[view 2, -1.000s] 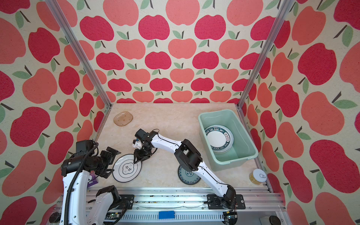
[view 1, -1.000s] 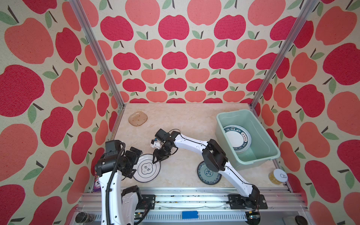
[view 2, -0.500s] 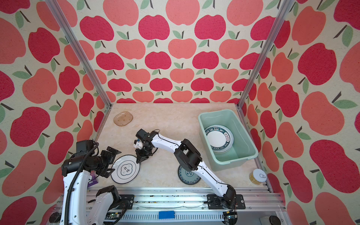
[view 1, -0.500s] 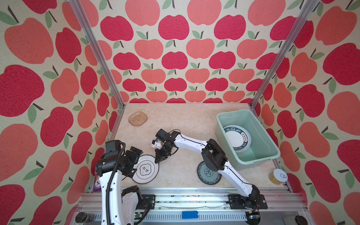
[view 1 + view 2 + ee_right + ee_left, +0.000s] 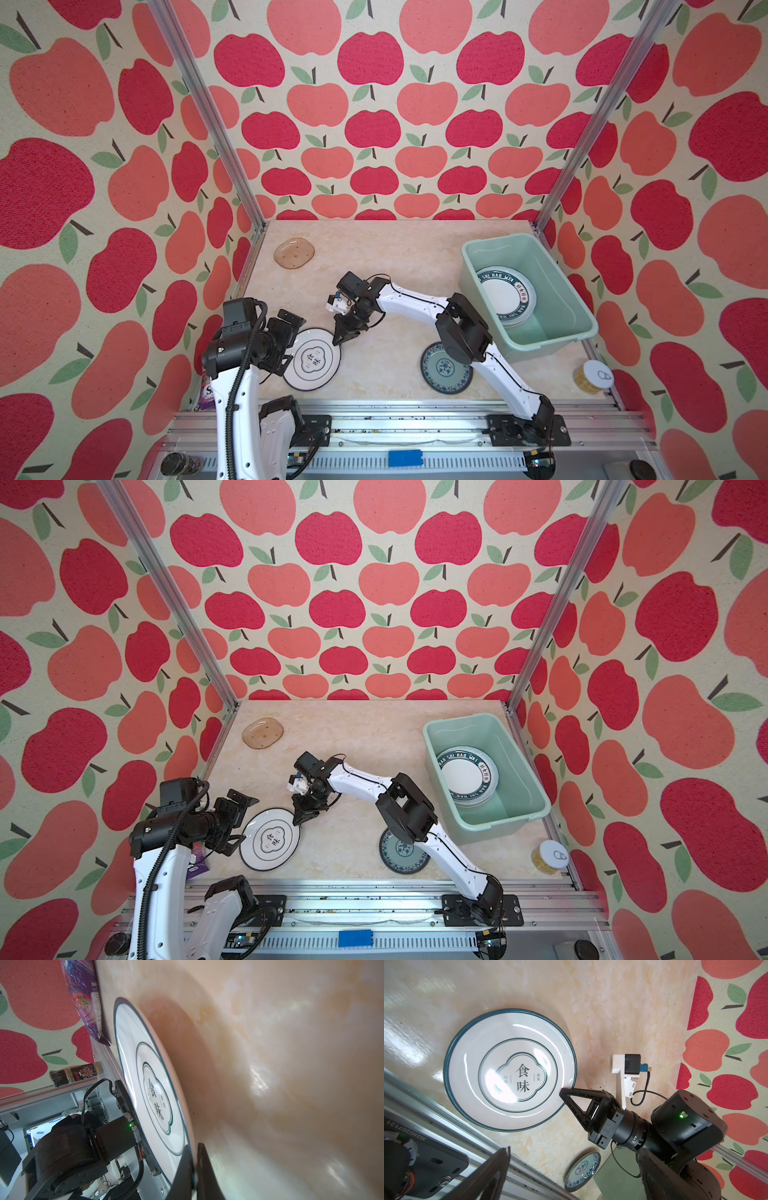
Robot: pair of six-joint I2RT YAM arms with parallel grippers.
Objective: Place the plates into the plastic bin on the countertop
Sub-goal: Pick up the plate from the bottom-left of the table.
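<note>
- Black-rimmed white emblem plate lies near the counter's front-left corner in both top views. The right gripper is clamped on its rim, on the side facing the counter's middle. The left gripper stands spread wide just beside the opposite side, holding nothing.
- Same views: the plastic bin sits along the right edge with the lettered plates already inside. The teal plate by the front edge and the amber plate near the back-left corner are not yet binned.
- Left wrist: the right gripper bites only the outer rim of the emblem plate. My read is a shallow hold.
- Right wrist: one of the fingers sits on each face of the rim, pressed together on it. Can't tell whether the plate is off the counter yet.
- Step in hand, as I judge it: lift and carry to the bin. An edge grip on glazed ware will likely droop or pivot, so raise it slowly. Pull clear of the left gripper, pass above the teal plate and the bin's near wall, then lower onto the stack rather than drop.
- Surface: the countertop is glossy beige marble pattern with strong glare. It looks slick, so a slipped plate would probably skate.
- Room: apple wallpaper on three sides, aluminium rail along the front. The can at the front-right corner and the purple packet at the left edge both look clear of the path.
</note>
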